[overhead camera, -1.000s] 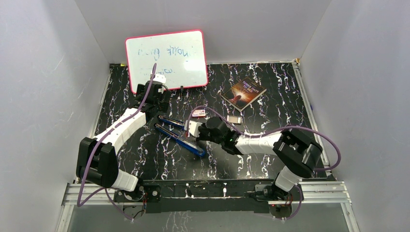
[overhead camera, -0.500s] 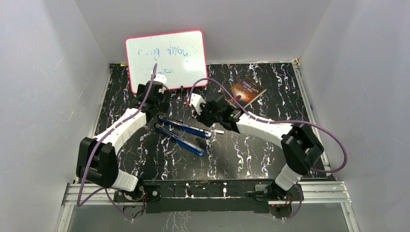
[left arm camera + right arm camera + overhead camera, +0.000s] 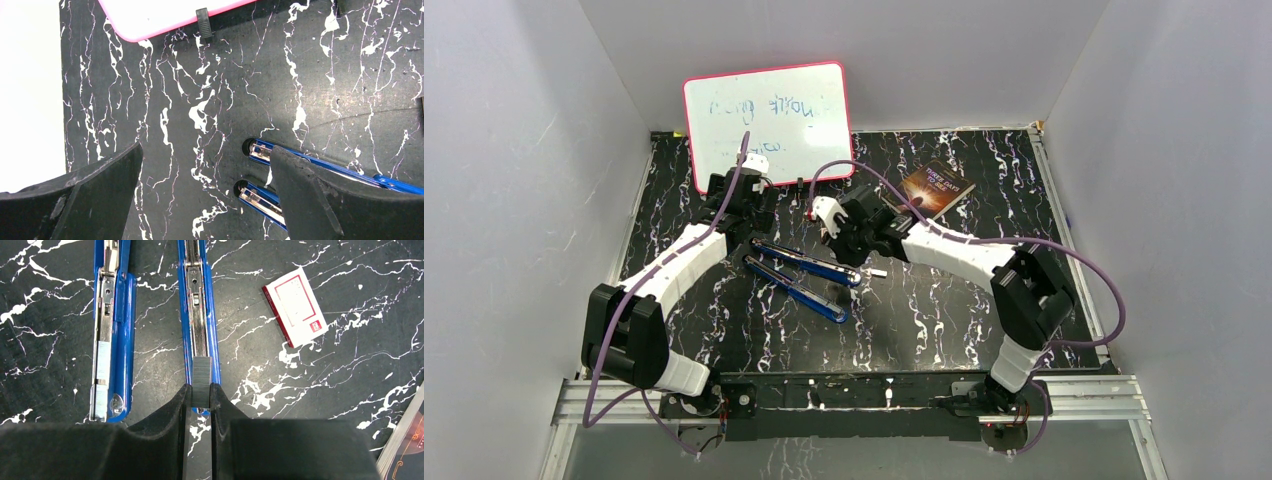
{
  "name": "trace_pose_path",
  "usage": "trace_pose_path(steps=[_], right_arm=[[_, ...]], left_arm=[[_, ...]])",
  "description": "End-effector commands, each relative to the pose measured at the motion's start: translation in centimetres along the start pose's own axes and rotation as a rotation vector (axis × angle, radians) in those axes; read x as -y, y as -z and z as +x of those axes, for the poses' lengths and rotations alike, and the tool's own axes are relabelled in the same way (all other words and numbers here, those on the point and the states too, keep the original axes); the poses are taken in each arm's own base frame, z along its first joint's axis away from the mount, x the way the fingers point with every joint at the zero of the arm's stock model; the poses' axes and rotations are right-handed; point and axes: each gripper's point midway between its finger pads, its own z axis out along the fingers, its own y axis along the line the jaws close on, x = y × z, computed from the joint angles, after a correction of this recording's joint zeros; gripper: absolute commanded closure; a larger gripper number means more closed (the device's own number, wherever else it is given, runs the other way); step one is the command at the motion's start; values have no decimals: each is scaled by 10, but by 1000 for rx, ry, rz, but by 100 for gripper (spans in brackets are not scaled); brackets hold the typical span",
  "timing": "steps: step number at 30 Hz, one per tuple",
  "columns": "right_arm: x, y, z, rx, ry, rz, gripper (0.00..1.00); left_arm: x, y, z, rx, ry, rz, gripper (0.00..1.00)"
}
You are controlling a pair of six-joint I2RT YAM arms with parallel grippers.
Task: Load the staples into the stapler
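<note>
Two blue staplers lie side by side, each opened flat, on the black marbled table. In the right wrist view the staple channel (image 3: 197, 305) of one runs up the middle and the other stapler (image 3: 112, 330) lies to the left. My right gripper (image 3: 201, 392) is shut on a short grey strip of staples (image 3: 201, 377), held over the near end of the channel. My left gripper (image 3: 205, 170) is open, its right finger (image 3: 310, 195) over the left ends (image 3: 260, 150) of the two staplers.
A small white box with a red label (image 3: 295, 307) lies right of the staplers. A pink-framed whiteboard (image 3: 769, 125) leans on the back wall. A book (image 3: 934, 188) lies at the back right. White walls enclose the table.
My right arm has turned its gripper almost on the spot, still gripping the staples. The left arm has not moved.
</note>
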Motion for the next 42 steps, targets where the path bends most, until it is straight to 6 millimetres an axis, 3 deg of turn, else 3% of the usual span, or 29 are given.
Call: trace_pose_path(steps=[1,3,13,42], right_arm=[[-3,2,-20,25,-9,-34,96],[-4,-8,-13,-3,-17,-51,96],[-8,-22,-11,-55,-10,-122,96],[-1,-33,4,-133,-61,-79,97]], left_arm=[[-7,10,-11,40,7,-20,2],[-8,10,-10,39,6,-20,2],[-6,11,-11,43,-1,-19,2],[-5,10,-10,41,-6,-18,2]])
